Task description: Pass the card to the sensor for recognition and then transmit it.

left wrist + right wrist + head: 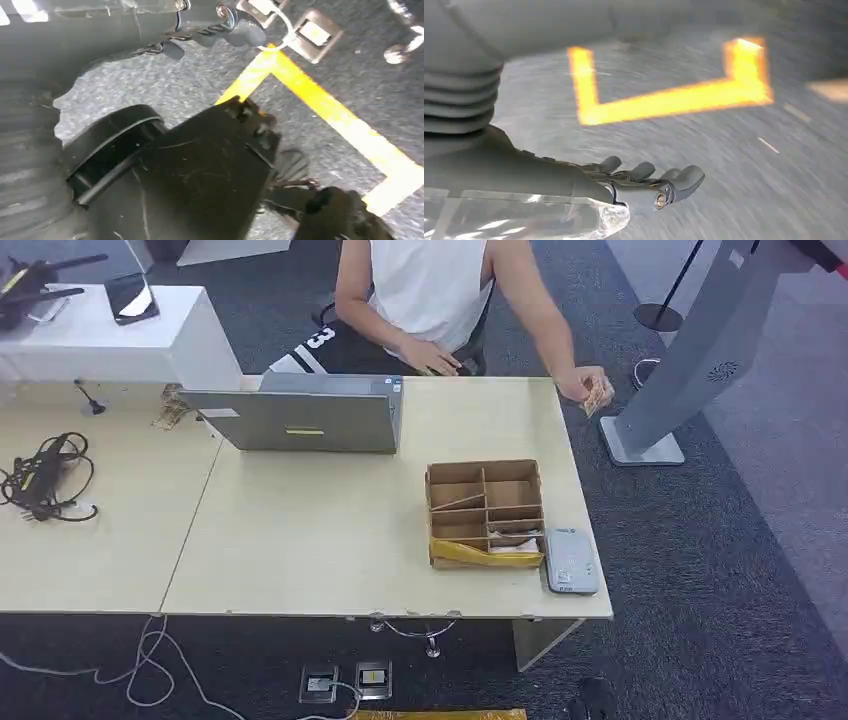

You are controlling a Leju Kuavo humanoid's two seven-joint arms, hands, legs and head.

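Smooth rounded grey sensor (572,561) beside a compartmented cardboard box (486,512) on pale laminate table (300,540). Small tan card (594,398) pinched by person's hand (583,383). Right hand (644,182) empty, fingers extended; left hand (200,30) state unclear.

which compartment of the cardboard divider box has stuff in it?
The near-right compartment of the brown cardboard divider box, beside the grey card reader: it holds white cards or papers. The far compartments look empty; one left compartment has only a slanted divider strip.
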